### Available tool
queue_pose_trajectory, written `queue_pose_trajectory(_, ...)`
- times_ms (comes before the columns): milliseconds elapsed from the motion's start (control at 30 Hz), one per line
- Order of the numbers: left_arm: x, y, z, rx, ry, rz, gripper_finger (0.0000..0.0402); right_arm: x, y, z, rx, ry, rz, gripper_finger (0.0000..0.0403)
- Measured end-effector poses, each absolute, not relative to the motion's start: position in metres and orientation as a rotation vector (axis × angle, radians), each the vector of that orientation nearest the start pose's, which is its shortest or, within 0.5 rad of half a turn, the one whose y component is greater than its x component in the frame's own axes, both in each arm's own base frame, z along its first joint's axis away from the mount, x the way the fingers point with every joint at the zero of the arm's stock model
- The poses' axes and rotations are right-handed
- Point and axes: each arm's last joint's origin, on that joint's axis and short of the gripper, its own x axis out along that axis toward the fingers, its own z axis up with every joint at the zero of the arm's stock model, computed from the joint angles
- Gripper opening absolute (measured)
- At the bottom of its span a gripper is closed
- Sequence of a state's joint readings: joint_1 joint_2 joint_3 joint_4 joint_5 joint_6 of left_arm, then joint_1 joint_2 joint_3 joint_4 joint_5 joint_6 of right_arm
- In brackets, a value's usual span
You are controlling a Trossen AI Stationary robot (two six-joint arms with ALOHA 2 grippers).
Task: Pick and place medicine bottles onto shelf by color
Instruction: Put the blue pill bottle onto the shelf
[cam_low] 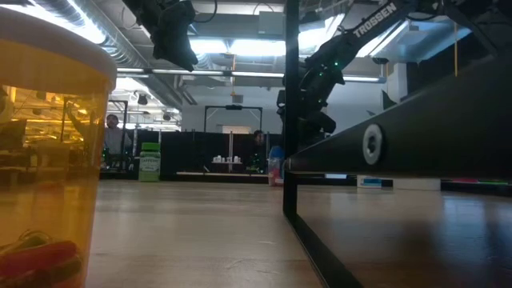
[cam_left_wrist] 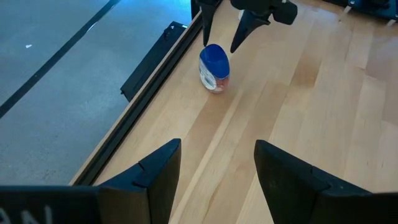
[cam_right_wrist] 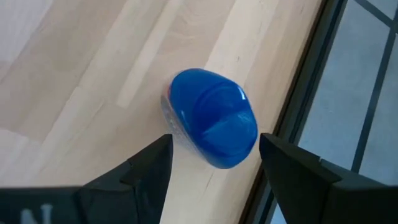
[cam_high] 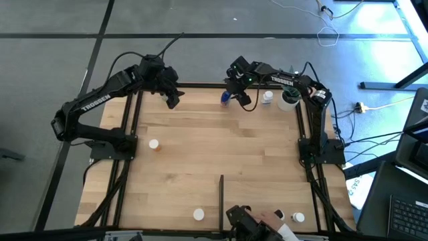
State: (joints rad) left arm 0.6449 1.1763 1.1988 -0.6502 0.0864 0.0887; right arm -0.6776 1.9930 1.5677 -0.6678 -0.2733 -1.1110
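An orange-tinted jar [cam_low: 44, 160] holds something red. The blue-capped bottle [cam_high: 226, 98], broad and oval, stands at the surface's [cam_high: 214, 144] twelve o'clock edge, beneath the spread, empty right gripper [cam_high: 235, 92]. Left gripper [cam_high: 170, 96] spread, empty.

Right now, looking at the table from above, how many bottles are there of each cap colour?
Blue-capped bottle: 1
White-capped bottles: 5
Green-capped bottle: 1
Total: 7
The green-topped white pot is not counted as a bottle.
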Motion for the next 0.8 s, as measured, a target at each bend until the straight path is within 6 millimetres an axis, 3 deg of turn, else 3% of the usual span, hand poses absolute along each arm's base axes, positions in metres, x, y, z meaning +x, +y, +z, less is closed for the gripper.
queue_pose_trajectory(800, 0.194, 0.142, 0.356, -0.143, 0.616, 0.512, 0.0198, 0.334, -0.246, 0.211, -0.491, 1.079, 0.243, 0.0242)
